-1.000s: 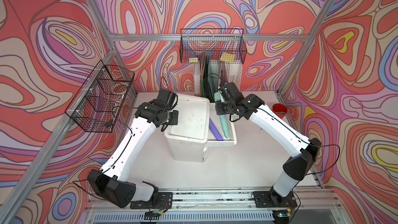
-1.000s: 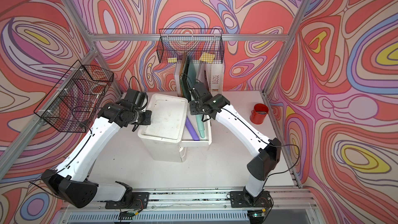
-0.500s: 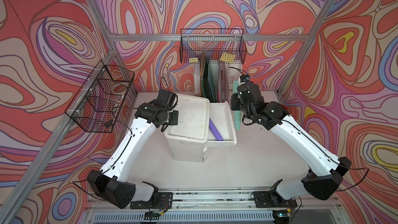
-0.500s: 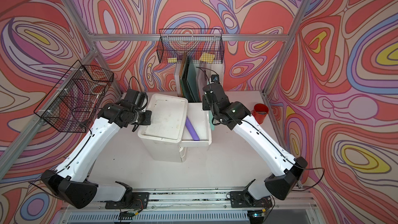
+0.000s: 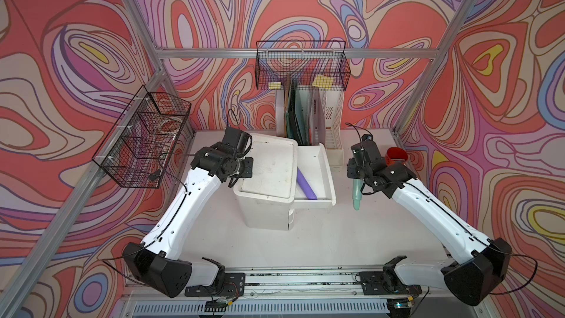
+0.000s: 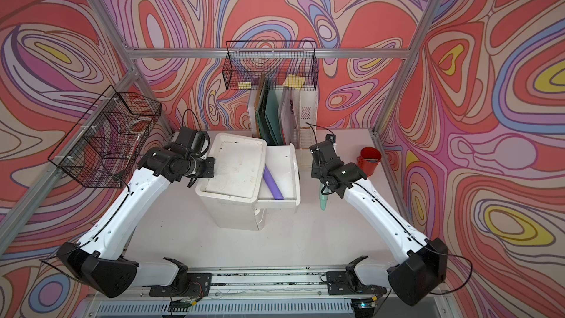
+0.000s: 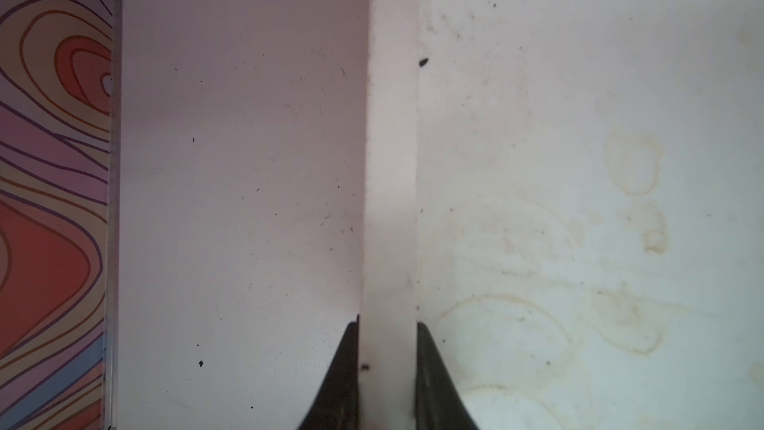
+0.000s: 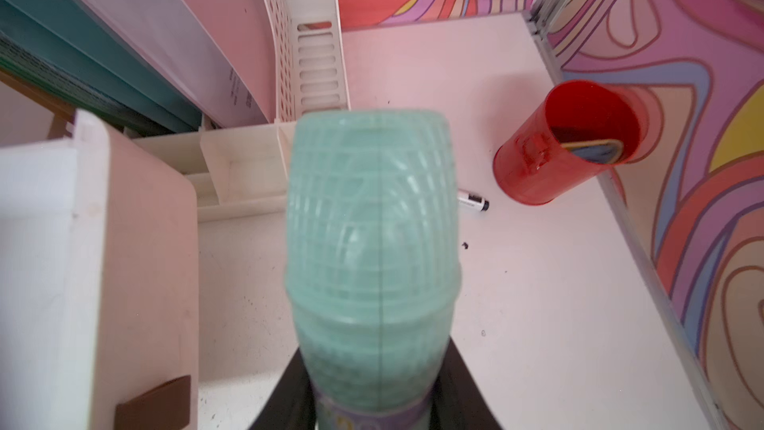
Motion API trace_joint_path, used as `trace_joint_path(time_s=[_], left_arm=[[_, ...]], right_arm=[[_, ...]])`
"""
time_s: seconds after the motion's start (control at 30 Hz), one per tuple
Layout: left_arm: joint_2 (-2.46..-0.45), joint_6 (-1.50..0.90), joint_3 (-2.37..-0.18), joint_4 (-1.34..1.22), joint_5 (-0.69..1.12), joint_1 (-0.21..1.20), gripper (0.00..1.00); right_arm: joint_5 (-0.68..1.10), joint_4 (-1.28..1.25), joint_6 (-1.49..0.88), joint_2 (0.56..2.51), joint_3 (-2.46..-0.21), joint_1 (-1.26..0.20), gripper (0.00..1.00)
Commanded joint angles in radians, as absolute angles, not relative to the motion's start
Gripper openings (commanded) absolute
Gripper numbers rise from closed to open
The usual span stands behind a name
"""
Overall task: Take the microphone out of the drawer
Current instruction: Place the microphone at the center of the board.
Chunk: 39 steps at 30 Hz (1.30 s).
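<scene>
A white plastic box with drawers (image 5: 266,206) stands in the middle of the white table (image 5: 321,240). Its top drawer (image 5: 315,204) is pulled out to the side. Only a purple stick (image 5: 305,183) lies in it.

The mint-green toy microphone (image 5: 357,194) is out of the drawer. It is between the drawer and a red cup (image 8: 533,175), over the table. The right gripper (image 8: 374,345) pinches it just below its round head, one black finger on each side. Whether its thin end touches the table cannot be told.

The left gripper (image 7: 387,324) pinches the raised edge on top of the white box.

The red cup holds something dark and blue that cannot be made out. A small pen (image 8: 473,201) lies on the table near the cup.

At the back stands a white file holder (image 5: 333,123) with green and pale folders (image 5: 298,117) in it. Above it hangs a black wire basket (image 5: 301,56) holding yellow note pads (image 5: 323,81). Another black wire basket (image 5: 122,154) hangs on the side wall; what is in it is not clear.
</scene>
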State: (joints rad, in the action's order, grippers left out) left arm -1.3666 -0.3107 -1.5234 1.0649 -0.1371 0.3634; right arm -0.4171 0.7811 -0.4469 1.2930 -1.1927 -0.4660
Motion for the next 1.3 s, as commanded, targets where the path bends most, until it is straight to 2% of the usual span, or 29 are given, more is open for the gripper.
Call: trace_joint_path(time_s=[0.0,0.4,0.87,1.27], left_arm=[[-1.349,-0.318,-1.506,1.032,-0.213,0.353,0.0],[-1.355,-0.307,-1.519,1.037,-0.217,0.352,0.0],[-1.353,-0.303,-1.528,1.05,-0.219,0.352,0.0],[-1.353,-0.299,-1.524,1.049,-0.222,0.353,0.0]], right_arm=[[-0.334,0.744,-0.525,1.28,-1.113,-0.459,0.14],[-0.171,0.578,-0.597,1.371,-0.906,-0.448,0.14],[-0.125,0.522,-0.59,1.54,-0.909,-0.428,0.15],[-0.119,0.517,-0.614,1.592,-0.896,-0.428,0.28]])
